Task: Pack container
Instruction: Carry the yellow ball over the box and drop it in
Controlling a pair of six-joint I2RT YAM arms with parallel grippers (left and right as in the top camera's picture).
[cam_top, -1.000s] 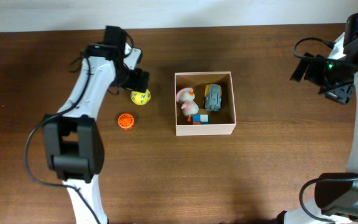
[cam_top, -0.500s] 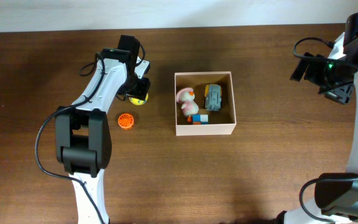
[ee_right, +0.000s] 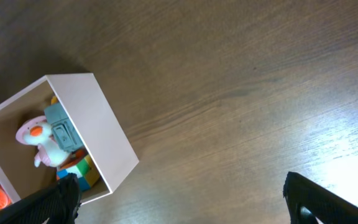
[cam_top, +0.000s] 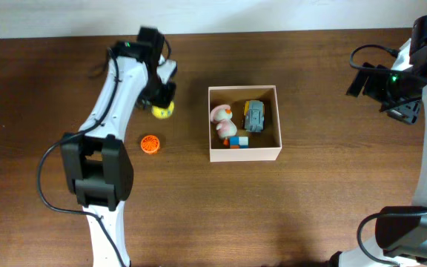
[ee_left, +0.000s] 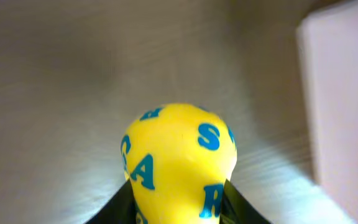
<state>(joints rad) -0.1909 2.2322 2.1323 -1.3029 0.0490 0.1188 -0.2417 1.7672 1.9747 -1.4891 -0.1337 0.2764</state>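
The container (cam_top: pixel 244 152) is a square cream-white box at the table's middle, holding a pink-and-white duck (cam_top: pixel 222 118), a grey toy (cam_top: pixel 254 115) and a coloured cube (cam_top: pixel 238 141). My left gripper (cam_top: pixel 161 104) is shut on a yellow ball with blue letters (cam_top: pixel 162 111), left of the container. In the left wrist view the yellow ball (ee_left: pixel 178 162) sits squeezed between the dark fingers (ee_left: pixel 128 202), with the container wall (ee_left: pixel 344 106) at the right. An orange ball (cam_top: pixel 150 144) lies on the table below it. My right gripper (ee_right: pixel 179 199) stands open far right, above bare table; the container (ee_right: pixel 98 134) shows at its left.
The brown wooden table (cam_top: pixel 310 193) runs to a pale wall along the back edge. The right arm (cam_top: pixel 402 81) hangs over the far right side. The left arm's base (cam_top: pixel 95 178) stands at the front left.
My left gripper shut on the yellow ball and is lifting it. The right arm has not moved.
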